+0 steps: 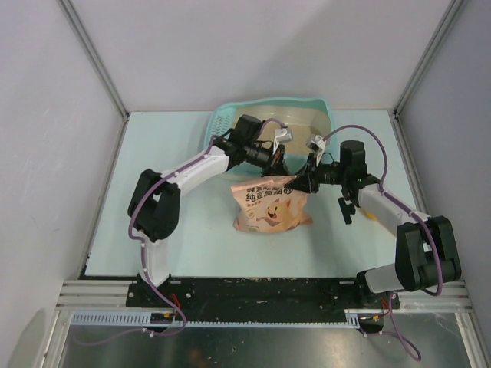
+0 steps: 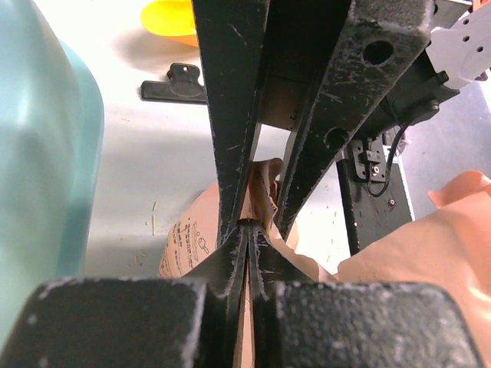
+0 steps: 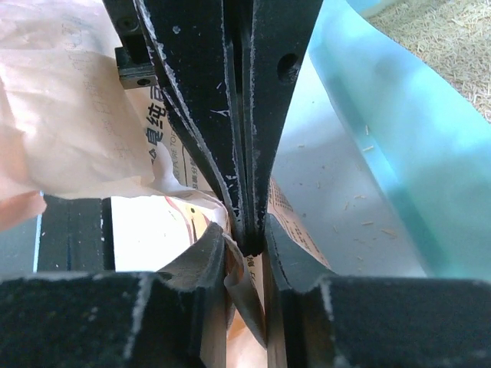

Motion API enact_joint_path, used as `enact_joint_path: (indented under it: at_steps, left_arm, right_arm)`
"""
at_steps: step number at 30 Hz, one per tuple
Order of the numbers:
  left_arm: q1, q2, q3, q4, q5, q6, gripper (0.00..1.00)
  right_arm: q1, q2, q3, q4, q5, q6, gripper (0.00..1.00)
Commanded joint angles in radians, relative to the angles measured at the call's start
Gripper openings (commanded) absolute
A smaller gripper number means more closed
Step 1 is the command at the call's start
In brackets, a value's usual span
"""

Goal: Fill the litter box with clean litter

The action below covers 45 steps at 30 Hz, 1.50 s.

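The left claw [image 1: 282,169] is shut at the top edge of the pink bag [image 1: 270,205], no paper between its fingers. The right claw [image 1: 301,182] grips the same edge just beside it, squeezed tight on the paper. The bag stands on the table [image 1: 176,222], right in front of the teal litter box [image 1: 230,115]. Beige litter [image 3: 449,38] already lies inside the box. An orange scoop [image 2: 170,19] and a black clip [image 2: 178,81] lie nearby.
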Motion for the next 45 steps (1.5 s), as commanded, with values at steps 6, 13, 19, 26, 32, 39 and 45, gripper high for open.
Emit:
enact_joint_path:
  at_steps: [6, 13, 19, 26, 32, 39, 45]
  left_arm:
    - [0.204, -0.275, -0.064, 0.016, -0.273, -0.086, 0.41]
    - [0.359, -0.566, -0.406, -0.063, -0.267, 0.055, 0.55]
    - [0.377, -0.787, -0.624, -0.088, -0.227, 0.212, 0.65]
    - [0.339, -0.818, -0.666, -0.039, -0.154, 0.286, 0.68]
    - [0.220, -0.794, -0.666, 0.036, -0.105, 0.273, 0.69]
    - [0.149, -0.712, -0.660, 0.203, -0.160, 0.166, 0.67]
    - [0.199, -0.639, -0.618, 0.249, -0.135, -0.022, 0.07]
  right_arm:
    - [-0.010, -0.041, 0.030, 0.049, -0.027, 0.064, 0.08]
    - [0.014, -0.079, 0.032, -0.062, 0.006, 0.052, 0.11]
    - [0.018, -0.069, 0.044, -0.105, 0.026, 0.018, 0.03]
    - [0.042, -0.070, 0.085, -0.232, 0.072, -0.010, 0.00]
    - [0.041, -0.087, 0.089, -0.272, 0.098, -0.011, 0.00]
    - [0.024, -0.098, 0.087, -0.306, 0.102, -0.021, 0.00]
    - [-0.021, -0.112, 0.087, -0.329, 0.060, -0.037, 0.00]
